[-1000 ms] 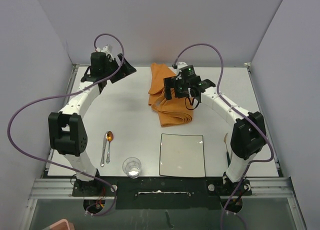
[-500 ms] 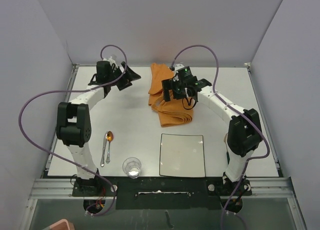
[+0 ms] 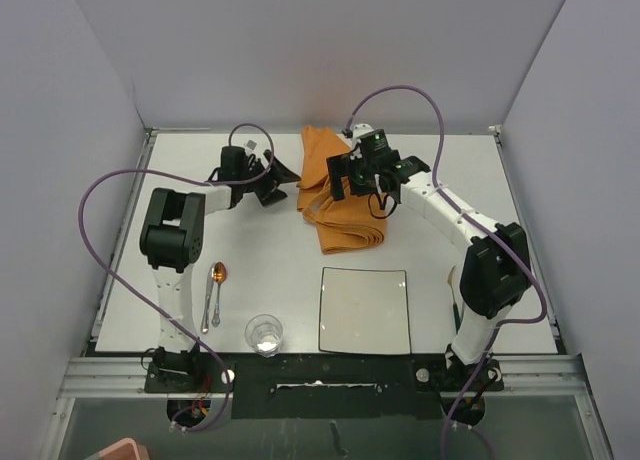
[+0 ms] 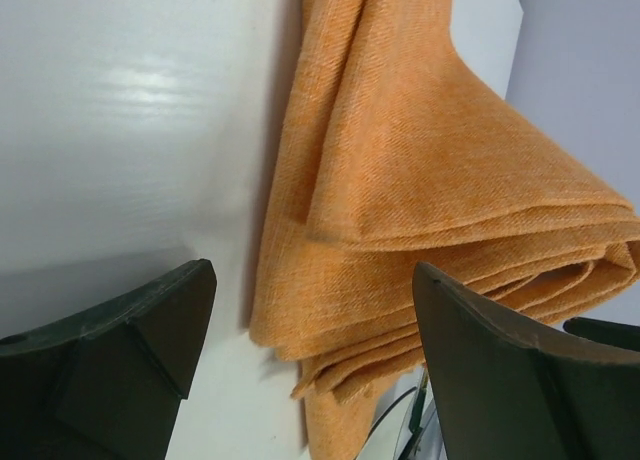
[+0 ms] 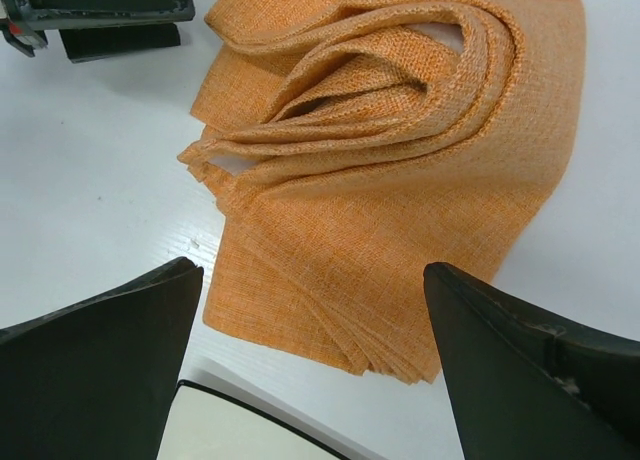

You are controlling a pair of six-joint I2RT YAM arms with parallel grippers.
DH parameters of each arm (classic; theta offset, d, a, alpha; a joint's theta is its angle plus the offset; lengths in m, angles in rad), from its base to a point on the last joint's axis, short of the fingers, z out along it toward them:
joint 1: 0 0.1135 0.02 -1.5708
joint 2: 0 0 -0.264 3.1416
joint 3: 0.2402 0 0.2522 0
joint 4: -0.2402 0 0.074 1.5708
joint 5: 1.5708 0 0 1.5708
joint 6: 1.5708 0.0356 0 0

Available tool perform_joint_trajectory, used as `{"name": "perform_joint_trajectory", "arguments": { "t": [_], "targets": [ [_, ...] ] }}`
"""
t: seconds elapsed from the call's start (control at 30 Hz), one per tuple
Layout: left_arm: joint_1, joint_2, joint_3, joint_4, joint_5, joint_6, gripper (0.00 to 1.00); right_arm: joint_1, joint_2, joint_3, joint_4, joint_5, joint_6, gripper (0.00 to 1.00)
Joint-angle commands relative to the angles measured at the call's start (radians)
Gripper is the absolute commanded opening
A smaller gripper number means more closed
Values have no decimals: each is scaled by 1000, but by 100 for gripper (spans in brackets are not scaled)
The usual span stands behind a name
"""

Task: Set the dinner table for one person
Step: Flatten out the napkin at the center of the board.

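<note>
Both sets of jaws agape, empty, near rumpled woven orange cloth (image 3: 345,230).

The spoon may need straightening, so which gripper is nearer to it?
Left. The left gripper is beyond the spoon, slightly to its right, beside the orange cloth; the right gripper is above that cloth, farther right.

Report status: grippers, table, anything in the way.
Left gripper open, right gripper open, both empty. Dinner table: plate, glass, spoon set. Orange cloth rumpled between grippers.
</note>
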Motion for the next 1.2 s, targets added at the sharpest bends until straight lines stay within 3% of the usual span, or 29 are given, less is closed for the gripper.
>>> {"name": "perform_joint_trajectory", "arguments": {
  "t": [0.0,0.67,0.77,0.8,0.83,0.9,1.0,1.07,1.17],
  "targets": [
    [-12,67,81,113,27,-46,79,-4,-26,15,13,-4,5,99],
    [-47,161,128,201,26,-137,77,23,177,123,18,-92,144,100],
    [-51,175,136,214,27,-152,73,23,191,129,12,-94,143,100],
    [-53,179,137,224,30,-163,68,24,195,131,7,-94,143,100],
    [-54,184,142,235,34,-170,52,23,199,131,4,-94,144,100],
    [-55,191,151,237,39,-179,30,22,200,128,4,-90,145,100],
    [-55,196,162,237,47,-185,7,23,201,123,4,-89,146,100],
    [-55,198,172,236,55,-189,0,23,199,114,1,-83,145,99],
    [-55,194,193,223,61,-187,0,21,168,71,-3,-55,125,99]
  ]
}}
